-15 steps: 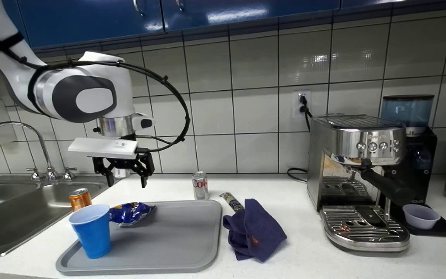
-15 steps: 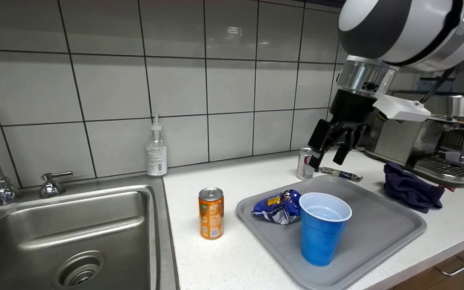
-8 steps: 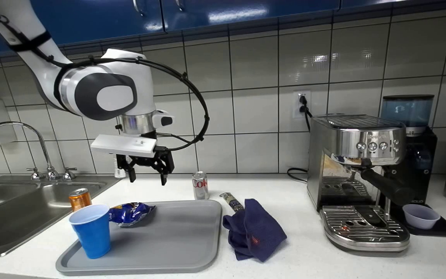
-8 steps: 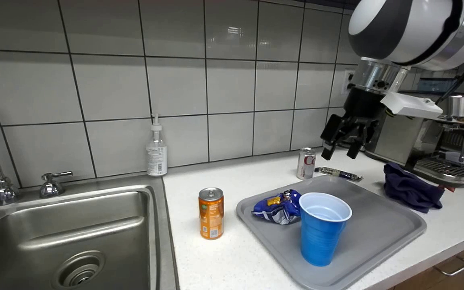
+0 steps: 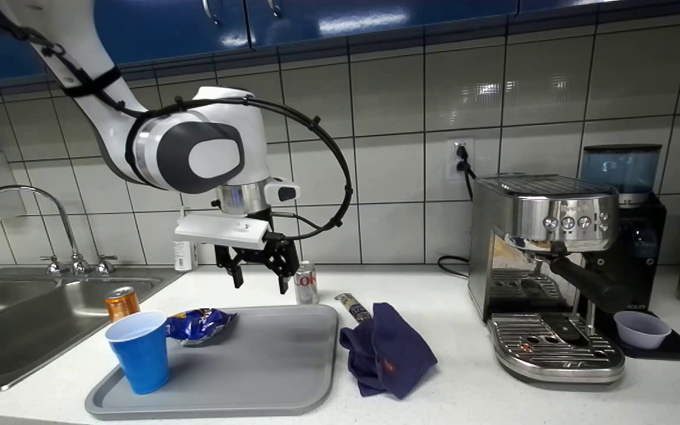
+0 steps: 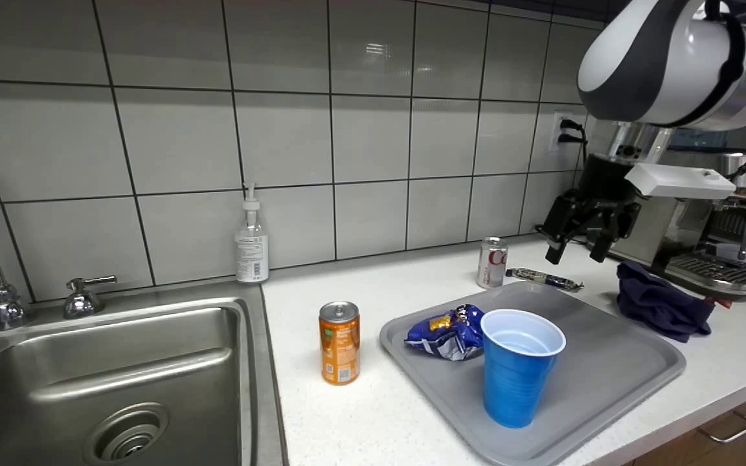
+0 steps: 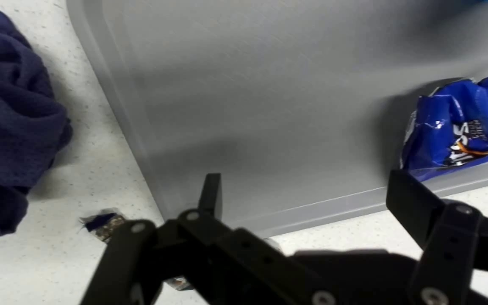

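Note:
My gripper [image 5: 261,286] is open and empty, fingers pointing down, in the air above the back part of the grey tray [image 5: 269,378]. It also shows in an exterior view [image 6: 576,257] and, with jaws wide apart, in the wrist view [image 7: 305,176]. The silver Coke can [image 6: 492,263] stands upright behind the tray; in an exterior view a finger partly overlaps it. A patterned wrapped bar [image 6: 544,279] lies beside the can, partly hidden by the gripper in the wrist view. A crumpled blue snack bag [image 7: 460,127] and a blue cup [image 5: 142,354] are on the tray.
A dark blue cloth [image 5: 387,354] lies beside the tray. An orange can [image 6: 340,343] stands between tray and sink [image 6: 250,362]. A soap bottle [image 6: 252,243] stands by the wall. A coffee machine [image 5: 552,248] and a small pale bowl [image 5: 642,330] stand at the far side.
My arm and gripper have moved away from the sink, towards the Coke can and coffee machine, dipping slightly lately. The gripper has stayed open. The objects have not moved.

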